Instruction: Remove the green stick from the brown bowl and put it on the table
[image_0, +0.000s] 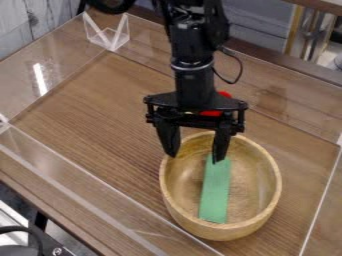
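Gripper (195, 142) wide open w/ nothing held, over far end of green stick (217, 190) in brown bowl (245, 219).

The robot arm (197, 65) is showing a black body with shiny highlights, its upper column looking narrow and blocky. A thin dark cable (238, 66) is forming a loose loop at one side. Below, the black hand (197, 132) is spreading wide, with angular, jointed linkages and small pale spots dotting its dark parts.
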